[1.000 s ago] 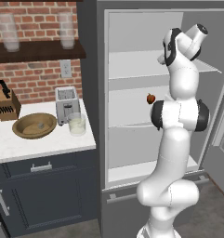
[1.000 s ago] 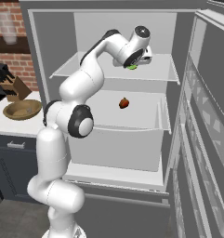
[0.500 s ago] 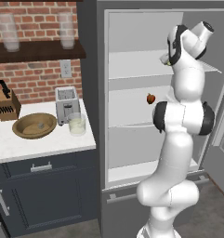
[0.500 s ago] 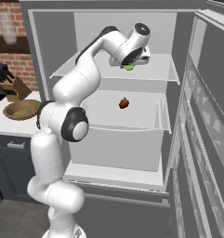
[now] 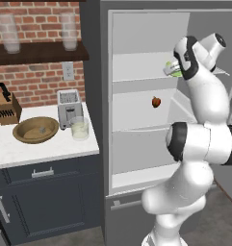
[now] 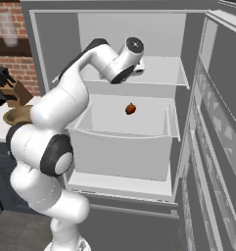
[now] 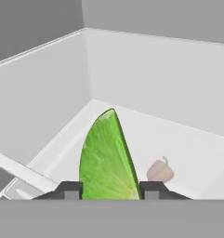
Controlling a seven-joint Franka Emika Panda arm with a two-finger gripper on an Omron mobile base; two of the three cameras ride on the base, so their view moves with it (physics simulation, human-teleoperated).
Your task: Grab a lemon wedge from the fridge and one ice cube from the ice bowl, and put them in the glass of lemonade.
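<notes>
Two dark tips of the claw (image 7: 110, 189) flank the green-yellow lemon wedge (image 7: 107, 158), seemingly gripping it at lower centre; best lift slowly, clear of the grey fridge's (image 5: 96, 96) shelf.

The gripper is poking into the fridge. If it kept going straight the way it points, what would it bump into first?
Probably the lemon wedge, already between the gripper fingertips. Past it lies the white fridge shelf and back wall, though depth is hard to judge.
</notes>
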